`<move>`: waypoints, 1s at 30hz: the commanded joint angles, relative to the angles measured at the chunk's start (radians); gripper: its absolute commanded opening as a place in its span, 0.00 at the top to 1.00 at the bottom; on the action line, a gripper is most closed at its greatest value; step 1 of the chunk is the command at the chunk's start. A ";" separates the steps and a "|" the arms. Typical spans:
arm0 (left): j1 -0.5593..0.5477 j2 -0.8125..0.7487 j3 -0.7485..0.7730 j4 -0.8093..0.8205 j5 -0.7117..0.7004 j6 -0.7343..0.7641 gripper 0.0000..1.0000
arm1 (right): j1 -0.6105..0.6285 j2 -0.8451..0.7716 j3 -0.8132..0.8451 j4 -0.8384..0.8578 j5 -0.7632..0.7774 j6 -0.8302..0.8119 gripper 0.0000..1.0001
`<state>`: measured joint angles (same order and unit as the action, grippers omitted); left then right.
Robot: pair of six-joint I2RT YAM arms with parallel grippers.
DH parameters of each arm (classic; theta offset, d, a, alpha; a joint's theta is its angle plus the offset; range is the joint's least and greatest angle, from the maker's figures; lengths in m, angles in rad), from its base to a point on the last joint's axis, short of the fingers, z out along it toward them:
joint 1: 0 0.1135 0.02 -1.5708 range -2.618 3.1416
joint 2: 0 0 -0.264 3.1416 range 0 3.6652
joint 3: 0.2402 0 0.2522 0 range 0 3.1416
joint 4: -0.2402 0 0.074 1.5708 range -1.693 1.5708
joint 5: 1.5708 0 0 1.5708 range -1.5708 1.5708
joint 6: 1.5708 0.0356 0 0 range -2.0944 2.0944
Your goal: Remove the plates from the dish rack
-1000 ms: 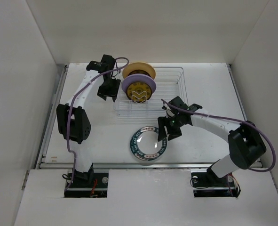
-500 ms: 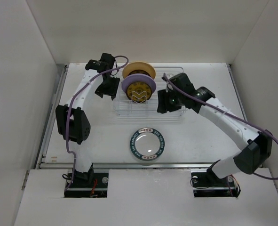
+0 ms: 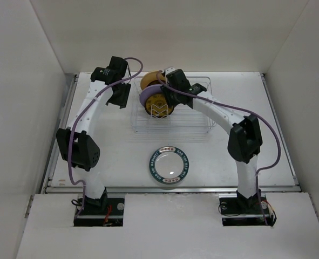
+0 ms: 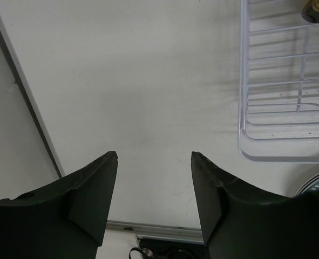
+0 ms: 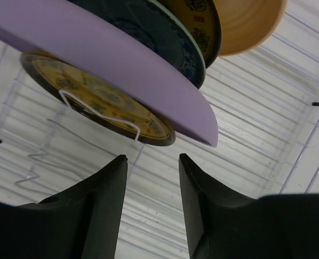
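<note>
The silver wire dish rack point(image 3: 194, 116) stands at the back middle of the table. In it stand a tan-yellow plate point(image 3: 151, 82), a lilac plate point(image 3: 148, 96) and a small dark-rimmed orange-centred plate point(image 3: 158, 105). A white plate with a teal patterned rim point(image 3: 169, 165) lies flat on the table in front. My right gripper point(image 5: 153, 158) is open over the rack floor, just below the lilac plate's point(image 5: 110, 70) edge, with the orange plate point(image 5: 94, 100), a dark teal-rimmed plate point(image 5: 164, 38) and the tan plate point(image 5: 251, 21) ahead. My left gripper point(image 4: 154, 154) is open and empty left of the rack point(image 4: 278, 108).
White walls enclose the table on three sides. A metal rail point(image 3: 59, 135) runs along the table's left edge and another along its front edge point(image 3: 170, 189). The right half of the rack holds no plates.
My right arm has swung from the flat teal-rimmed plate up and back over the rack to the standing plates. My left gripper has drifted slightly back and left.
</note>
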<state>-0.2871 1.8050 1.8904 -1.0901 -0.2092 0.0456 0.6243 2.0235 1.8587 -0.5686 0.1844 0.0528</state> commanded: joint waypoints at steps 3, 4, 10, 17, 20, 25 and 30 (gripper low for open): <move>-0.003 -0.016 -0.011 0.001 -0.061 0.011 0.46 | 0.008 0.040 0.089 0.087 0.050 -0.073 0.50; -0.003 -0.016 -0.011 0.001 -0.061 0.011 0.46 | 0.008 0.040 0.089 0.087 0.037 -0.085 0.50; -0.003 0.063 0.004 -0.020 0.020 0.011 0.46 | 0.008 0.112 0.089 0.154 0.020 -0.113 0.47; -0.003 0.142 0.065 -0.057 0.169 0.011 0.45 | 0.008 0.188 0.148 0.185 0.033 -0.180 0.49; -0.003 0.174 0.065 -0.057 0.250 0.023 0.43 | 0.008 0.198 0.158 0.185 0.033 -0.189 0.60; -0.003 0.215 0.078 -0.057 0.324 0.013 0.43 | 0.008 0.147 0.116 0.203 0.081 -0.199 0.92; -0.003 0.225 0.041 -0.047 0.376 0.004 0.57 | 0.008 0.066 0.062 0.239 0.128 -0.237 1.00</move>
<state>-0.2871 2.0388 1.9312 -1.1191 0.1040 0.0513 0.6323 2.1838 1.9270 -0.4316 0.2405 -0.1917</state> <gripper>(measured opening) 0.454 0.065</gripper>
